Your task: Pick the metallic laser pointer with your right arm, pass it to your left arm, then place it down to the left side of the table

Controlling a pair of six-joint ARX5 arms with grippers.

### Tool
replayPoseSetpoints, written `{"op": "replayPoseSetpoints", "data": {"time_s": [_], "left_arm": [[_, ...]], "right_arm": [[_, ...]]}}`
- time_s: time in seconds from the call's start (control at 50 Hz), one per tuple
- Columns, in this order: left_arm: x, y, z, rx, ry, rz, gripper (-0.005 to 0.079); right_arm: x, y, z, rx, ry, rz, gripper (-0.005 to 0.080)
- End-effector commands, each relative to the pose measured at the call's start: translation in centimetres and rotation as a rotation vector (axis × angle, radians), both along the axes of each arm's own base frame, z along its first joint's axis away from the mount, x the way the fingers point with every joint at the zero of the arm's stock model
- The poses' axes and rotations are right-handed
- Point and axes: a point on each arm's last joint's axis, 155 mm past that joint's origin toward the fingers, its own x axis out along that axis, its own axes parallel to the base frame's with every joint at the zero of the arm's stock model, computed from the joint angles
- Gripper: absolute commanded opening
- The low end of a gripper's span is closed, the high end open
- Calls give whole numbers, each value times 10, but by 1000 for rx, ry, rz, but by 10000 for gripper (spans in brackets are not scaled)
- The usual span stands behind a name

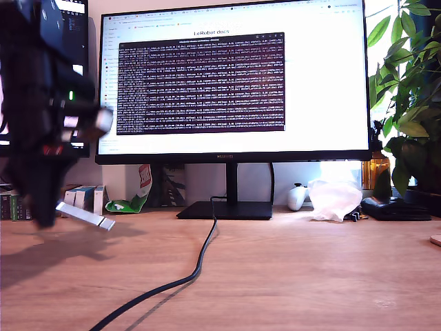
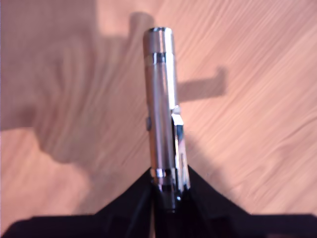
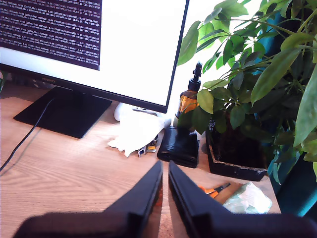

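You see my first gripper (image 2: 166, 191) closed on the pointer (image 2: 163, 106): its two black fingers (image 2: 124, 210) pinch the rear end of the silver cylinder, and the rest sticks straight out past the tips, clip side showing. Below it lies the table (image 2: 257, 99), where the pointer's shadow falls on the wood grain, apart from the pointer itself, so it hangs in the air.

In the exterior view you find the same arm (image 1: 41, 117) as a dark blurred mass at that view's left, with the pointer (image 1: 86, 215) angling down from it toward the table (image 1: 310, 276), its free tip low and just above the wood. A black cable (image 1: 196, 265) runs from the monitor (image 1: 231, 83) stand across the desk toward the front edge, well apart from the pointer.

My second gripper (image 3: 164, 191) holds nothing. Its jaws stand nearly closed, with only a thin slit between the pointed fingers (image 3: 141, 196). It looks toward the monitor's base, a crumpled white tissue (image 3: 136, 131), a brown bottle (image 3: 188, 99) and a potted plant (image 3: 247, 84).
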Motion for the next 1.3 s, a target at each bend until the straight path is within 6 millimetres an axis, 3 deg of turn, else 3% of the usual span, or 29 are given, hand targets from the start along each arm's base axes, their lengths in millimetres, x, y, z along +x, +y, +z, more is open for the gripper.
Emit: {"op": "replayPoseSetpoints", "data": {"time_s": [0.0,0.48,0.66,0.88,1.02,1.2,1.28], "left_arm": [[-5,4,-8,25,38,8,-24],[-20,29,-8,134,107,57,-23],[-22,29,-7,136,115,57,120],[-22,28,-7,132,116,57,142],[-22,27,-7,128,117,62,239],[-19,26,-8,122,105,61,228],[-14,29,-6,118,91,75,135]], "right_arm": [[1,3,-1,3,0,16,-11],[0,11,1,16,-8,53,-11],[1,11,4,19,-19,53,-11],[1,11,5,20,-22,53,-11],[1,11,5,21,-23,53,-11],[1,11,5,21,-23,53,-11],[1,11,5,20,-21,53,-11]]}}
